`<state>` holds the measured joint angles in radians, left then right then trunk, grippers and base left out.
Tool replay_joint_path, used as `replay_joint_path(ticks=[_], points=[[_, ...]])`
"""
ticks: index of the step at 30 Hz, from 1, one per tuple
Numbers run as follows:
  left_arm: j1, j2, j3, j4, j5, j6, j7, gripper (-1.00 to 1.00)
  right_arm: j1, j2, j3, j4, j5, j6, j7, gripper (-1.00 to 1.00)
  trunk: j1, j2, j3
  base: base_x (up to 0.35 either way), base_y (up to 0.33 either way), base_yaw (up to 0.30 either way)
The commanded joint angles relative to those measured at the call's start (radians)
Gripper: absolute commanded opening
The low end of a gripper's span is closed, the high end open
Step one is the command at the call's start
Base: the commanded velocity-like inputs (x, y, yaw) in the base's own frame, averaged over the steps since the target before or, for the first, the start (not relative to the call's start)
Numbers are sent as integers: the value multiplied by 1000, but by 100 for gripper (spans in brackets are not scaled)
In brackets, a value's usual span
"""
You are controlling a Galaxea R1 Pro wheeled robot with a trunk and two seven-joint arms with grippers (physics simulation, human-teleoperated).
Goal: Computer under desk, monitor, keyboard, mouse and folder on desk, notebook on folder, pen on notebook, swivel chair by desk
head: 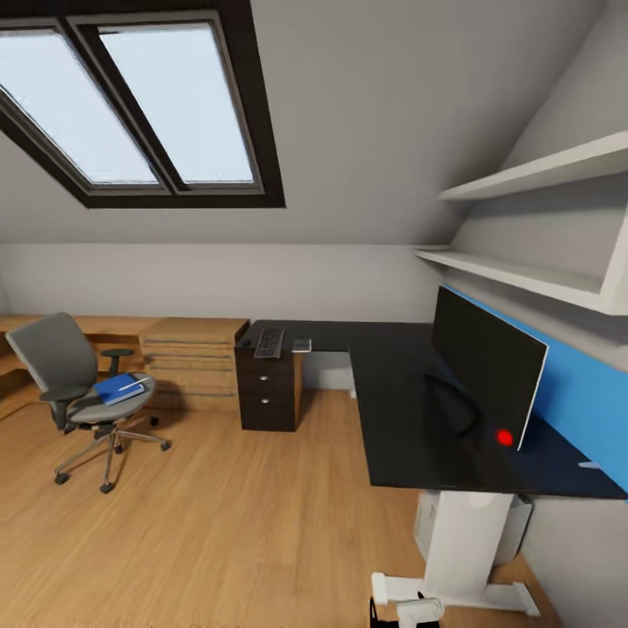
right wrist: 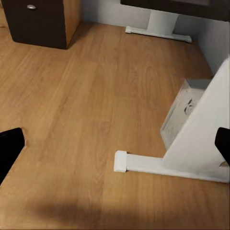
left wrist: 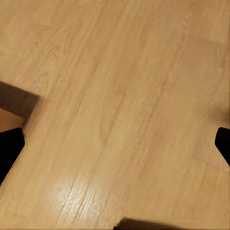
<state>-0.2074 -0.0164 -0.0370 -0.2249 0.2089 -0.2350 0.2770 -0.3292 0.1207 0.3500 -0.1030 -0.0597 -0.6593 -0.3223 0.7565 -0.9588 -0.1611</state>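
Head view first: I'm looking across the room. The monitor [head: 485, 371] already stands on the desk [head: 392, 419], at the right of the frame, red dot at its lower corner. At the far end of the black top, centre frame, lie the keyboard [head: 269, 342] and, just beside it, a small pale flat item I take for the notebook [head: 302, 345]; too small to be sure. At left, well apart from the desk, stands the swivel chair [head: 74, 384] with the blue folder [head: 119, 388] on its seat and a thin white line on it, likely the pen [head: 129, 383]. I can't make out the mouse.

Left wrist view: wooden floor [left wrist: 120, 105], with the left gripper [left wrist: 115, 143] fingertips at opposite edges, spread wide, holding nothing.

Right wrist view: the right gripper [right wrist: 115, 143] is likewise spread and empty over the floor, a white desk leg [right wrist: 191, 143] and a pale box behind it, probably the computer [right wrist: 184, 108], near the middle right.

I judge only the monitor and computer settled; everything else remains.
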Motion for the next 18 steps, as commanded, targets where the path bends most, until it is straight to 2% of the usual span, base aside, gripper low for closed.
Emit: replay_joint_path(ticks=[1, 9, 12, 13, 17, 18], points=[[-1, -4, -4, 1, 7, -11, 2, 100, -1, 8, 8, 2, -6, -3, -6, 100, 0, -1, -2, 0, 331, 271], [-1, -9, -4, 1, 7, -25, 4, 100, -1, 21, 7, 2, -7, -2, -7, 100, 0, -1, -7, 99, 320, 214], [-1, -8, -6, 1, 7, -24, 4, 100, -1, 15, 7, 2, -6, -1, -7, 100, 0, -1, -7, 252, 247, 17], [-1, -8, -6, 1, 7, -24, 2, 100, -1, 7, 7, 22, -5, 5, -9, 100, 0, -1, -7, 262, 238, 2], [-1, -8, -6, 1, 7, -23, 1, 100, -1, 5, 7, 83, -4, 7, -8, 100, 0, -1, -7, 264, 236, 1], [-1, -8, -6, 1, 7, -20, 1, 100, 1, -7, 7, 110, -3, 11, -7, 100, 0, -1, -7, 264, 236, 0]])
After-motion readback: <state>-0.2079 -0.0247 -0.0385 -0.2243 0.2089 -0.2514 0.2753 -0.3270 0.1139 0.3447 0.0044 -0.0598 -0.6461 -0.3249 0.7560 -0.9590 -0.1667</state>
